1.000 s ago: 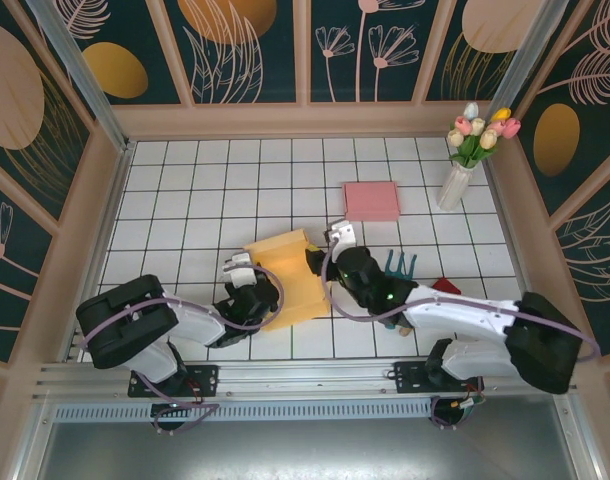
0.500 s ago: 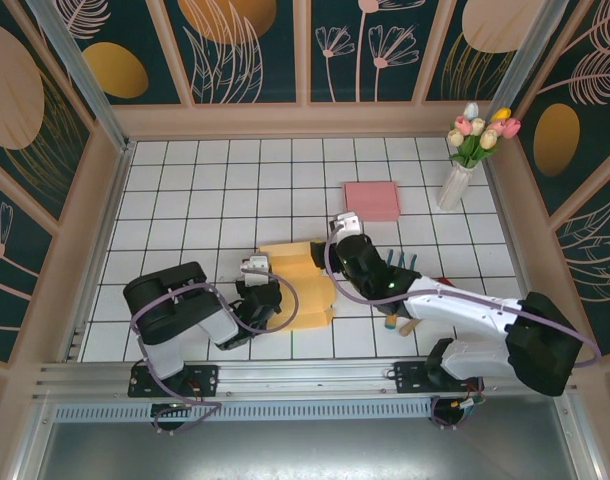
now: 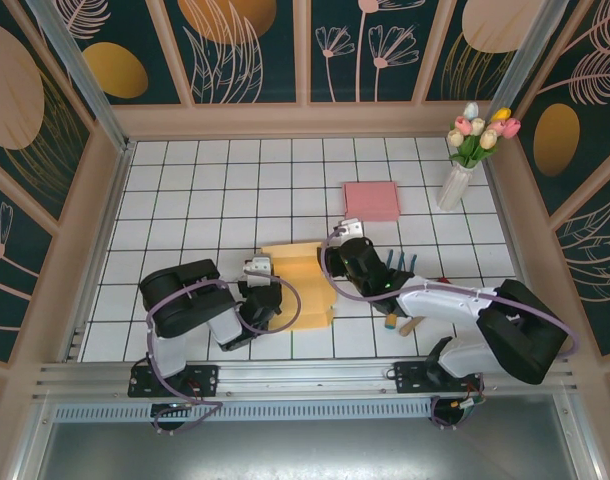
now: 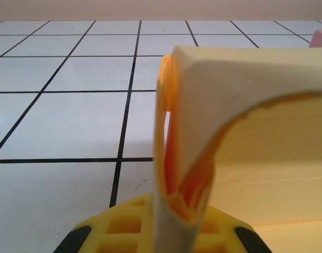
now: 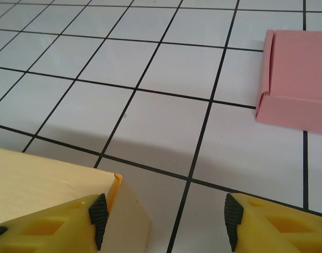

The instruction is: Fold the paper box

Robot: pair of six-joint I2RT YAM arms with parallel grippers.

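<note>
Left gripper [image 4: 169, 234] is clenched on a flap of the yellow paper box [image 4: 256, 158]: in its wrist view the cream flap rises upright from between the two yellow fingers [image 4: 124, 226], curling over at the top, with its orange inner face showing in the fold. From above, this arm lies low on the left half of the white tiled desk [image 3: 185, 200], its wrist right against the left edge of the box.

One yellow box lies near the middle of the near desk, between the two wrists, partly folded, with a raised strip along its far side. Right gripper [image 5: 163, 216] stands released at the box's far right corner; its two fingers are spread apart, the left finger [image 5: 92, 216] beside the box corner and the right finger [image 5: 245, 221] over bare tile, nothing between them.

Beyond it a second paper box, the pink box [image 3: 372, 200], lies flat and closed, well apart from the yellow one. By the right forearm sits one teal pronged object [image 3: 400, 265]; what it is I cannot tell. At the far right corner stands one white vase [image 3: 453, 186], upright, holding several tulips [image 3: 480, 130]
</note>
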